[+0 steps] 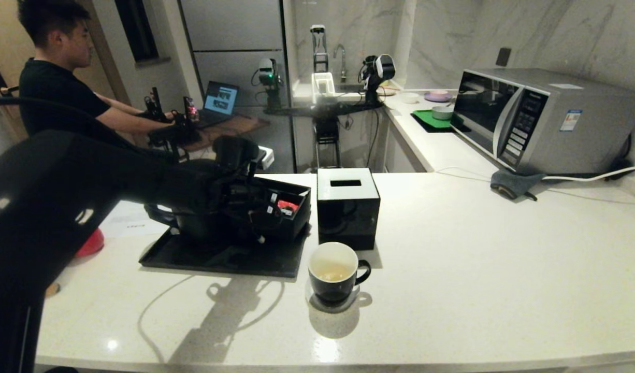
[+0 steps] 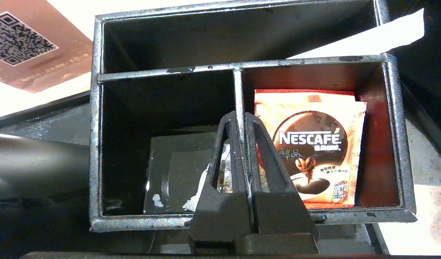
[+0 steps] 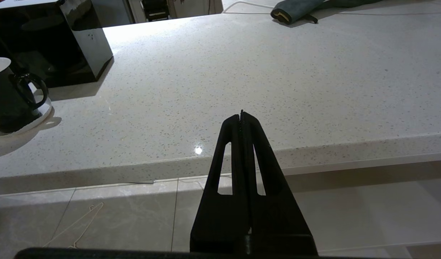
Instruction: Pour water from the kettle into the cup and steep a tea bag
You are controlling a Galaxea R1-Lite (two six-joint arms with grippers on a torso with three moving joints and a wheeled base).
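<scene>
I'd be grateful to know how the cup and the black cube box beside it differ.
The cup is round, open-topped, white inside and holds pale liquid; the cube box is square-sided with a white slotted top. The cup is lower and has an ear handle; the cube box has none. Both are glossy black and stand on the counter.

White countertop (image 1: pixel 452 290) carries the cup (image 1: pixel 334 273), black tray (image 1: pixel 219 257), cube box (image 1: pixel 347 206) and microwave (image 1: pixel 540 119).

The right gripper (image 3: pixel 241 117) hangs with its two black fingers pressed together, tips over the near edge of the speckled white counter (image 3: pixel 242 72). At ten o'clock from the tips stands the cup (image 3: pixel 12 100), its ear handle facing the gripper. Behind it, at ten o'clock, sits a glossy black box (image 3: pixel 55 39). At one o'clock, far back, lies a folded dark cloth (image 3: pixel 296 9). Pale floor tiles (image 3: pixel 98 216) show below the counter edge.
</scene>
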